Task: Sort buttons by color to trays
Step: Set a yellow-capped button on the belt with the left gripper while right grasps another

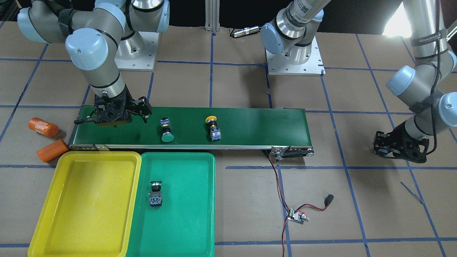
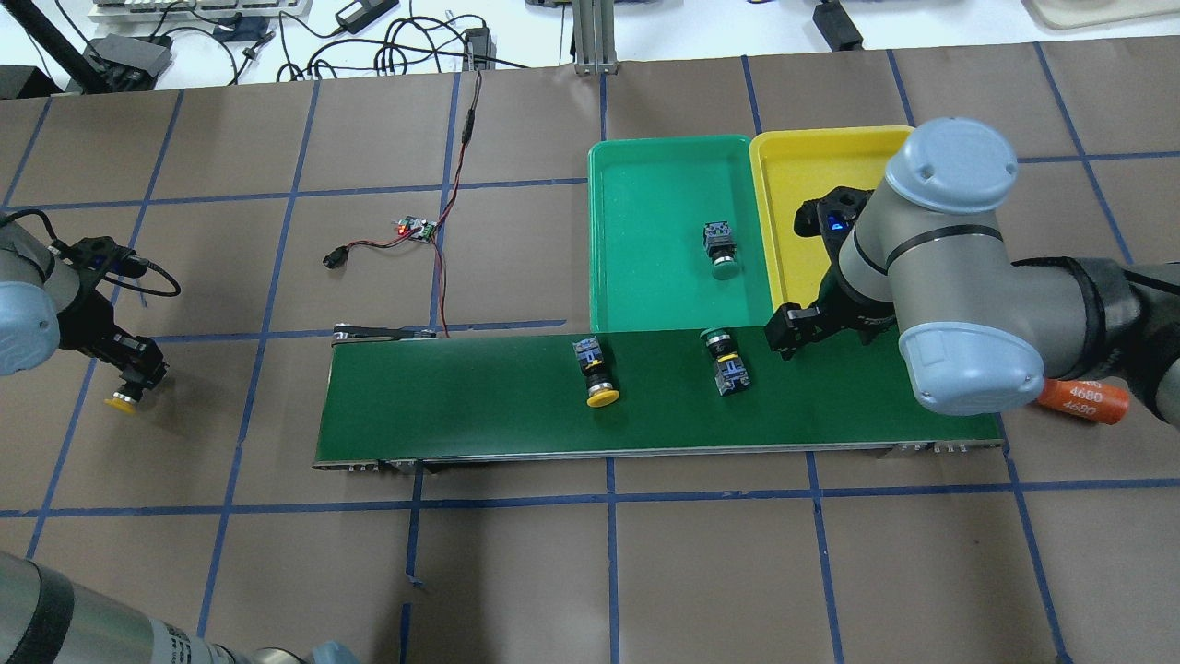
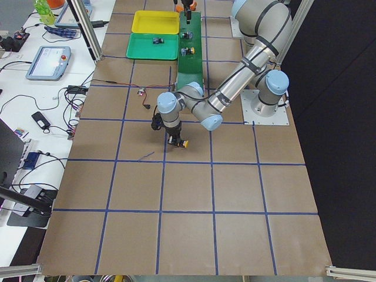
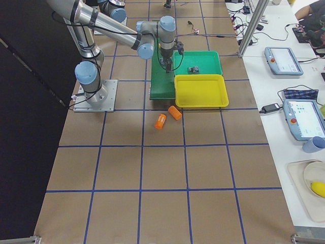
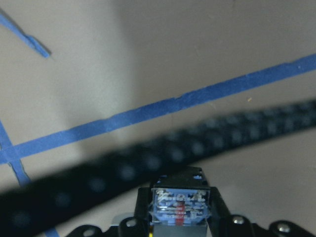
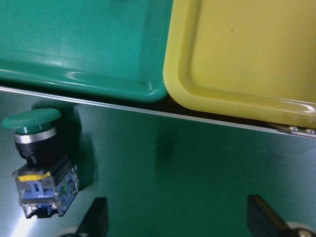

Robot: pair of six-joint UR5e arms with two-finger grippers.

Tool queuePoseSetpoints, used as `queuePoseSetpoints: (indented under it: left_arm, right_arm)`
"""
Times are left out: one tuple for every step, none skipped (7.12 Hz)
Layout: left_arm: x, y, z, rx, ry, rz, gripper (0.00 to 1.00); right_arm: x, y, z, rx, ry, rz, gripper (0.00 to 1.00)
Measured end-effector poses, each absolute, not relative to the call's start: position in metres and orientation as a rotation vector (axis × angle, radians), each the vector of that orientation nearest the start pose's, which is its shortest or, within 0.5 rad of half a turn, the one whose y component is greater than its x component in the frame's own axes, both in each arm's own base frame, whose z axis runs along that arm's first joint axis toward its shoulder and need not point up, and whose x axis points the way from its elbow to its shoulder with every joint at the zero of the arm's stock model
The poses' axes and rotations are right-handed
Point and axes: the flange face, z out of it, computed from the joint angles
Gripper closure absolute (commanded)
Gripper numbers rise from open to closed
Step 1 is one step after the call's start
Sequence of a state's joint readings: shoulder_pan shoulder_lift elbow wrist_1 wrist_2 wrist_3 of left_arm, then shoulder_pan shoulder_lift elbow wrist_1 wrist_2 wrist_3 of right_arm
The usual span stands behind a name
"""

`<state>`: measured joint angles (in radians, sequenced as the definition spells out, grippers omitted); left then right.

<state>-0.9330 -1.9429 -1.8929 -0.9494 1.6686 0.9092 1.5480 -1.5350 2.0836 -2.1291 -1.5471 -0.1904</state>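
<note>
A green button (image 1: 166, 130) and a yellow button (image 1: 213, 128) lie on their sides on the belt. A second green button (image 1: 156, 194) lies in the green tray (image 1: 192, 214), which sits beside the yellow tray (image 1: 89, 207). My right gripper (image 1: 116, 119) hovers open over the belt's end by the trays. In the right wrist view its fingertips (image 6: 96, 217) are spread with bare belt between them, and the green button (image 6: 37, 163) lies just outside them. My left gripper (image 2: 124, 373) is far off the belt over the paper, shut on a yellow button (image 2: 120, 402).
The dark-green conveyor belt (image 1: 257, 125) runs across the table's middle. Two orange cylinders (image 1: 43, 126) (image 1: 53, 150) lie off the belt's end near the yellow tray. A small circuit board (image 1: 298, 216) with wires trails from the belt's other end. Arm bases (image 1: 294, 60) stand behind.
</note>
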Motion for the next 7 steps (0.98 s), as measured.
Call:
queuePoseSetpoints:
  left_arm:
    - [0.204, -0.516, 0.223, 0.375, 3.094, 0.197, 0.98]
    - [0.162, -0.520, 0.250, 0.321, 3.094, 0.194, 0.98]
    - [0.111, -0.521, 0.273, 0.250, 3.106, 0.179, 0.98]
    - [0.058, -0.517, 0.289, 0.167, 3.129, 0.158, 0.98]
    - [0.010, -0.508, 0.297, 0.104, 3.141, 0.153, 0.98]
    - [-0.028, -0.495, 0.299, 0.070, 3.145, 0.157, 0.98]
    - [-0.053, -0.481, 0.296, 0.038, 3.153, 0.171, 0.98]
  right_arm:
    - [0.129, -0.452, 0.284, -0.266, 3.107, -0.021, 0.00]
    - [0.134, -0.451, 0.284, -0.279, 3.106, -0.021, 0.00]
    - [0.141, -0.448, 0.284, -0.284, 3.105, -0.021, 0.00]
    - [0.149, -0.446, 0.283, -0.276, 3.103, -0.016, 0.00]
    - [0.158, -0.443, 0.281, -0.269, 3.098, -0.008, 0.00]
    - [0.164, -0.441, 0.278, -0.267, 3.095, -0.002, 0.05]
    - [0.166, -0.438, 0.274, -0.266, 3.093, 0.008, 0.07]
